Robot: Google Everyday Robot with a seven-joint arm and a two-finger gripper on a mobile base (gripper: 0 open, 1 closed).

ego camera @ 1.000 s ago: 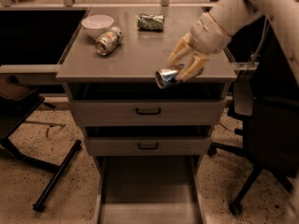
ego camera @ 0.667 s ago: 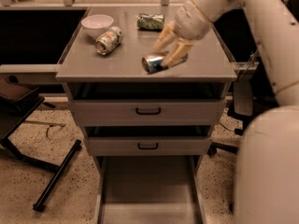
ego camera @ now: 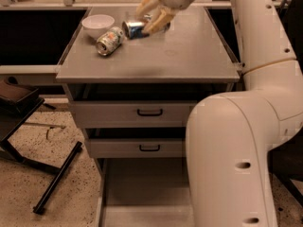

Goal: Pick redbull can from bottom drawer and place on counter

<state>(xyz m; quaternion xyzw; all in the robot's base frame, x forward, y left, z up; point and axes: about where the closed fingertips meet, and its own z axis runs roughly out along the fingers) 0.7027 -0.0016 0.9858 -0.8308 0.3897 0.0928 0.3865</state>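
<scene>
My gripper (ego camera: 152,14) is over the back middle of the counter (ego camera: 189,56). It is shut on the redbull can (ego camera: 134,29), a slim blue-and-silver can held on its side with its silver end pointing left. The can hangs well above the counter top, right of the wider can. The bottom drawer (ego camera: 142,188) is pulled open at the foot of the cabinet; its plain grey floor shows nothing on it. My arm's big white links cover the drawer's right side.
A white bowl (ego camera: 98,24) stands at the counter's back left. A wider red-white-green can (ego camera: 109,40) lies on its side beside it. Two shallower drawers with black handles (ego camera: 149,112) sit slightly open. A black chair base (ego camera: 33,164) is on the floor at left.
My gripper has carried the redbull can from the counter's front right edge leftward and back, to above the counter's back middle near the wider can. The view has not changed.
</scene>
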